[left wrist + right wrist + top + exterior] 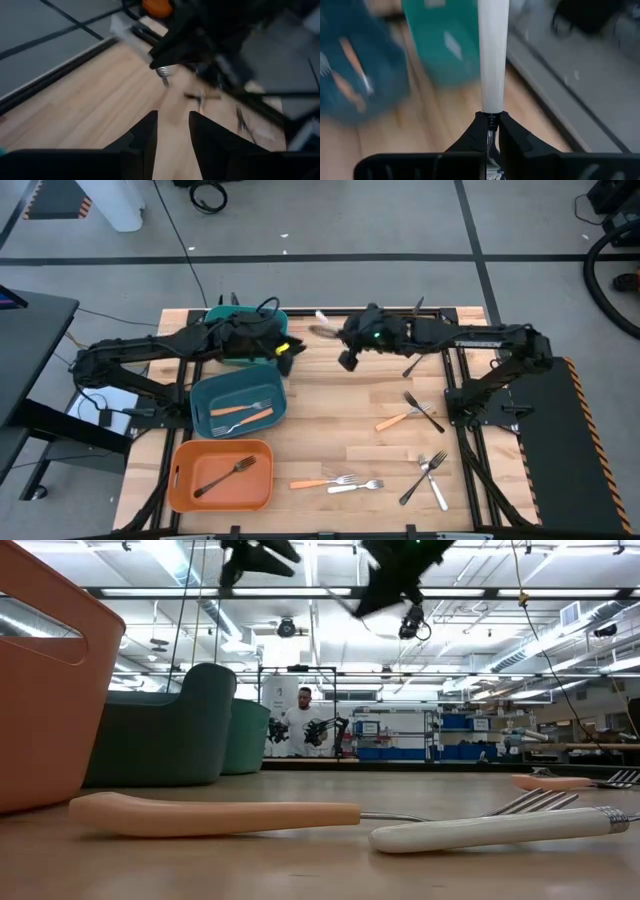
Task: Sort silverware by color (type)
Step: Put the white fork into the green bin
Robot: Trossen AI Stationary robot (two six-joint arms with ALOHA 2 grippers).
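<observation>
My right gripper point(347, 352) is up over the table's far middle, shut on a white-handled fork point(323, 330) whose handle sticks out toward the teal bin point(246, 330). My left gripper point(287, 354) hangs open and empty just left of it, near the teal bin; its fingers point(150, 132) have a narrow gap between them. The blue bin point(206, 395) holds orange-handled forks point(240, 410). The orange bin point(182, 480) holds a dark fork point(224, 476). Several more forks lie on the table's near right part. My right gripper pinches the white-handled fork between its two fingers at the metal neck point(491, 119), just below the handle. The white handle point(493, 50) runs straight on past the fingertips, along the fingers. The fork is lifted clear of the table.
Loose on the table are an orange-handled fork point(393, 421) with a black one point(426, 412), another black one point(414, 366), an orange-handled one point(311, 483) beside a white one point(352, 488), and a black-and-white pair point(428, 478). Arm frames stand at both sides.
</observation>
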